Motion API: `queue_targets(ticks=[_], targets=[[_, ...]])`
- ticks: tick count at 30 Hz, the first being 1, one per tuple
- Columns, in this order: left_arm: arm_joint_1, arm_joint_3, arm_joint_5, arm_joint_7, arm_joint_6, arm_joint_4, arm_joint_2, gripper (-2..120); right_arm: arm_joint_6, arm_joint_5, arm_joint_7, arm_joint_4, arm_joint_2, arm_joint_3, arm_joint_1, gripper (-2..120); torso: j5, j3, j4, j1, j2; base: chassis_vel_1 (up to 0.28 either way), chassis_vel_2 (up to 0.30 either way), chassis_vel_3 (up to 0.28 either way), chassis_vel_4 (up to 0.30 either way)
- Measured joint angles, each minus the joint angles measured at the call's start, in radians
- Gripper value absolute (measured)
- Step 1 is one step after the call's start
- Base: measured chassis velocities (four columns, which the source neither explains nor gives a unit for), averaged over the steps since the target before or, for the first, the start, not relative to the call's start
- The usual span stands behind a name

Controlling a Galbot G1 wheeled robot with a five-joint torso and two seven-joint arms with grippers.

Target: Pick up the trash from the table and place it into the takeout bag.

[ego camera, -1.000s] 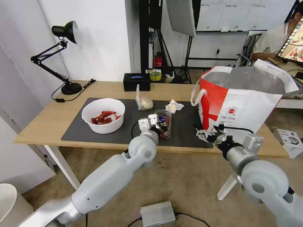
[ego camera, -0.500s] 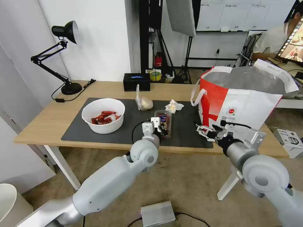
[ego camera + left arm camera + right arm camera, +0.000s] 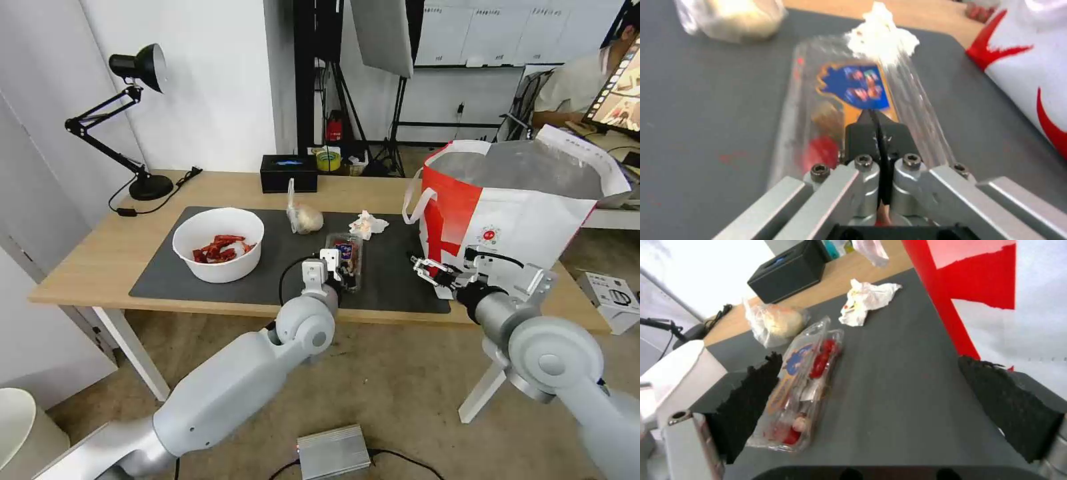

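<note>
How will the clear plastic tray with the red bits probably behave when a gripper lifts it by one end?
The clear plastic tray looks thin-walled, so it may flex or sag when held by one end. Its glossy surface could be slippery, and the left gripper appears shut above it. It holds few red bits, so it is probably light, and they might shift if it tilts.

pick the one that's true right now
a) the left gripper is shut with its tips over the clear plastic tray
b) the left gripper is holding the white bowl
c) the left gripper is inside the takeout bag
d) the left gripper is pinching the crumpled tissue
a: the left wrist view shows the left gripper with its fingers pressed together over the clear plastic tray, which lies flat on the dark mat.
</note>
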Motion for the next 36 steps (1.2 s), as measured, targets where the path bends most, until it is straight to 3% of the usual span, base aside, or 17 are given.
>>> queue_targets(ticks=[8, 36], targets=[[0.028, -0.009, 0.003, 0.001, 0.0, -0.023, 0.031, 0, 0.0, 0.024, 0.005, -0.015, 0.008, -0.004, 0.028, 100, 0.0, 0.0, 0.0001, 0.0, 0.0, 0.0, 0.0, 0.0, 0.0], [0.076, 0.0, 0.006, 0.001, 0.002, -0.075, 0.047, 0, -0.003, 0.109, 0.049, -0.106, 0.071, -0.056, 0.13, 100, 0.0, 0.0, 0.0001, 0.0, 0.0, 0.0, 0.0, 0.0, 0.0]])
